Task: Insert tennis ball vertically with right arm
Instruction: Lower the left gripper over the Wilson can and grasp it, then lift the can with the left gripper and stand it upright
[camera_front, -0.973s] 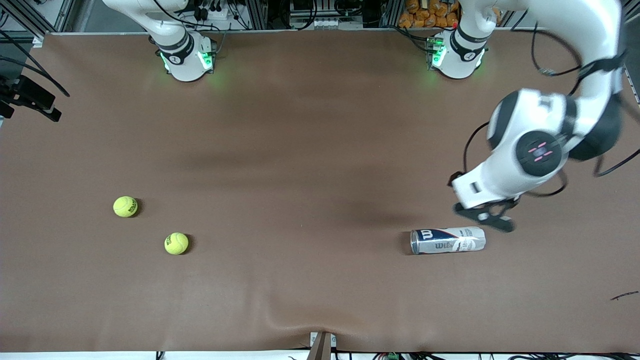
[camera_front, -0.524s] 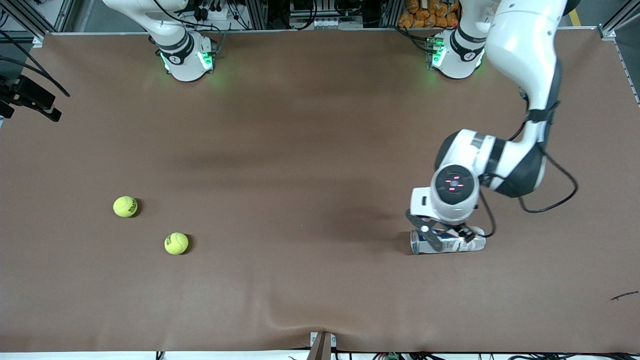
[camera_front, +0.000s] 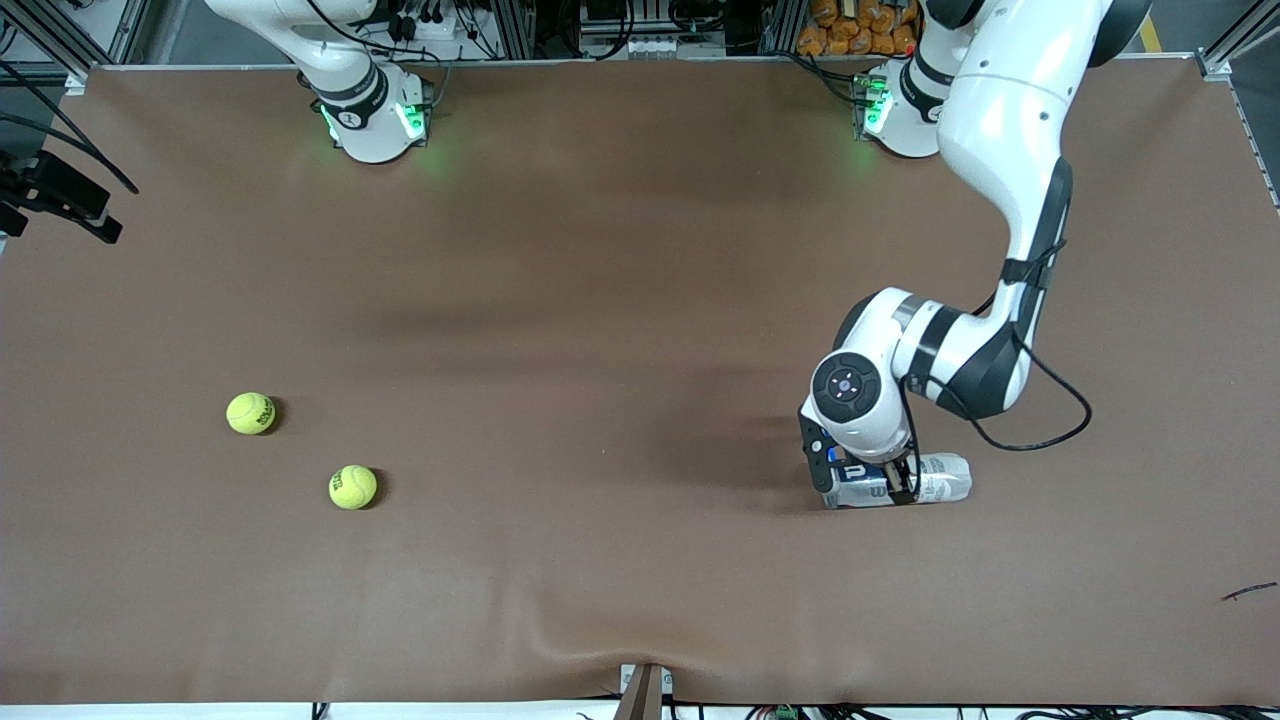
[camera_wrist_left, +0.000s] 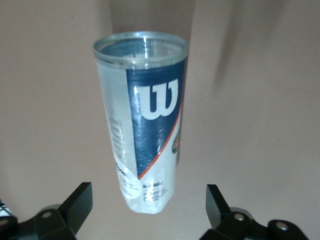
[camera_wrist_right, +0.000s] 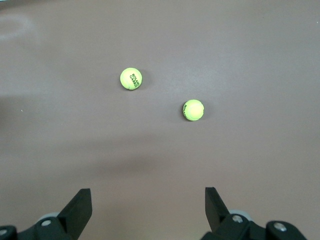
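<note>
Left end effector (camera_front: 868, 482) low over the can (camera_front: 930, 489), spread wide astride it. Lying sideways on the surface (camera_front: 600, 300), marked with a white "W". Right end effector (camera_wrist_right: 148, 210) spread, waiting; two tennis balls (camera_front: 251, 413) (camera_front: 352, 487) apart toward the right arm's end.

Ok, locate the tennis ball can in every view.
Front view: tennis ball can lying on the brown table, partly under the left pincer.
Left wrist view: can fills the centre.
Right wrist view: not in it.
Shared landmark: the W logo.
</note>
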